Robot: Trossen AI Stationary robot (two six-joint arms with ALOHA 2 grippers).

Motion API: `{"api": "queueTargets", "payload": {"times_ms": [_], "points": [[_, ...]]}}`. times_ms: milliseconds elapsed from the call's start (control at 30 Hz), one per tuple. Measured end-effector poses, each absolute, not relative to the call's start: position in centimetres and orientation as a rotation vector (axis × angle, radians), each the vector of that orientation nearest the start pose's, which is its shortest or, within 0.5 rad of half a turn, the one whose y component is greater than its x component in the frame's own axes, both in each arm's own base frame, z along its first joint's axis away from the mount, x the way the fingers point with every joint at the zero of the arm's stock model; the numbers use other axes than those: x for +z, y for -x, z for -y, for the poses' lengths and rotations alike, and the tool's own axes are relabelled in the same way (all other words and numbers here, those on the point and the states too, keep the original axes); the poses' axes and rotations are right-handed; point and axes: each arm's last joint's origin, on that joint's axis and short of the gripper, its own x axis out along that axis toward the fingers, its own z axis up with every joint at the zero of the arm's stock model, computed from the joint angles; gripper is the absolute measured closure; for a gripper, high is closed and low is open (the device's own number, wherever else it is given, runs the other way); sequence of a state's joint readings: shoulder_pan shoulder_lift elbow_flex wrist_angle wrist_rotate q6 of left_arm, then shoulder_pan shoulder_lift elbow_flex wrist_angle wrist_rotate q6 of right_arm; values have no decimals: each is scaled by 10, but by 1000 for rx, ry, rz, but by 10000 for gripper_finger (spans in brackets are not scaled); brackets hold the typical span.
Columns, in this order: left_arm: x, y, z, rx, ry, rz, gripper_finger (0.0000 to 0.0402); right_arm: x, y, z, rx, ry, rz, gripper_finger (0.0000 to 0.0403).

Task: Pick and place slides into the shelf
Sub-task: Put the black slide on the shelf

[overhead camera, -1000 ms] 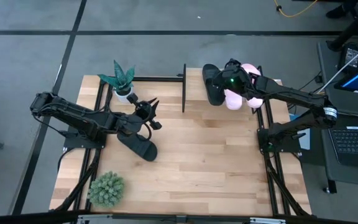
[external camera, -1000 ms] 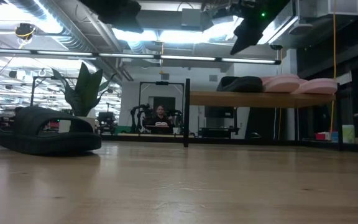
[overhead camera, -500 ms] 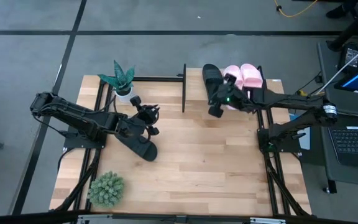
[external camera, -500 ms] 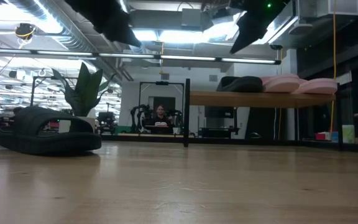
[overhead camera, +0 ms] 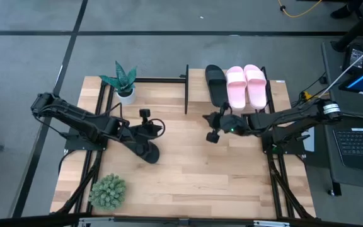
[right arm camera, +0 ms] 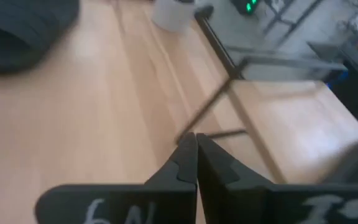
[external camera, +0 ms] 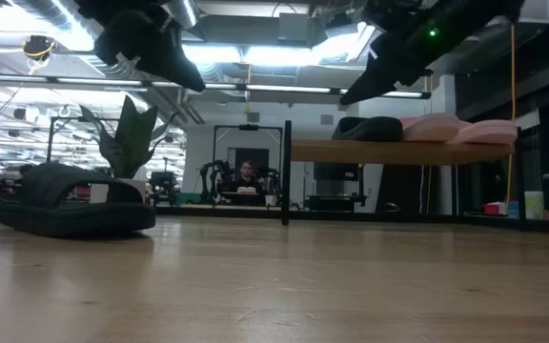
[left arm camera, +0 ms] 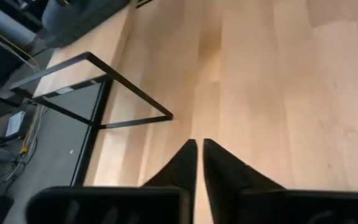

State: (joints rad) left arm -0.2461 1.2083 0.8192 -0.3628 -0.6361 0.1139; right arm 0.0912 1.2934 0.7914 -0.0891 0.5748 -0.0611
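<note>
- Along the table's left edge, two plants: a leafy plant in a white pot point(overhead camera: 123, 82) at the far corner, a spiky green plant point(overhead camera: 108, 192) at the near one. Neither is part of the job.
- Left of centre, the left gripper point(overhead camera: 147, 129) hangs above the one slide not yet shelved, a black slide point(overhead camera: 141, 147) lying on the wooden tabletop point(overhead camera: 219, 183). The wrist view shows its fingers point(left arm camera: 180, 167) brought together with only a sliver between them and nothing held.
- That black slide lies directly below and just to the near side of the left gripper, its long axis running diagonally from far-left to near-right. In the low view it sits flat, strap arched upward point(external camera: 70, 198).
- The left arm is plainly the nearer one; the right gripper is well apart from this slide, across the middle of the table. My judgement: the left gripper must spread its fingers and come down across the strap.
- Right of centre, the right gripper point(overhead camera: 214, 128) hovers over bare table, just in front of the shelf, its fingers point(right arm camera: 182, 163) closed and empty.
- At the far right, the shelf point(overhead camera: 276, 85) carries three slides side by side: a black slide on the shelf point(overhead camera: 215, 85), then the pink pair point(overhead camera: 246, 85). Room remains at the shelf's left end, beside the black one.
</note>
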Motion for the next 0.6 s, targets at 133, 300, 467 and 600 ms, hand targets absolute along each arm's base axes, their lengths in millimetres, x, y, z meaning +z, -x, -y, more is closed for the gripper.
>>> {"api": "queueTargets", "payload": {"times_ms": [133, 300, 467, 600], "points": [[249, -237, 47, 314, -443, -723, 394, 229, -266, -21, -406, 268, -514, 399], [249, -228, 53, 271, -473, -761, 400, 219, -261, -31, -376, 243, -462, 401], [253, -212, 55, 256, -414, -793, 401, 209, -256, -39, -347, 218, -420, 398], [255, -197, 54, 261, -380, -839, 401, 205, -254, -39, -349, 195, -397, 400]]}}
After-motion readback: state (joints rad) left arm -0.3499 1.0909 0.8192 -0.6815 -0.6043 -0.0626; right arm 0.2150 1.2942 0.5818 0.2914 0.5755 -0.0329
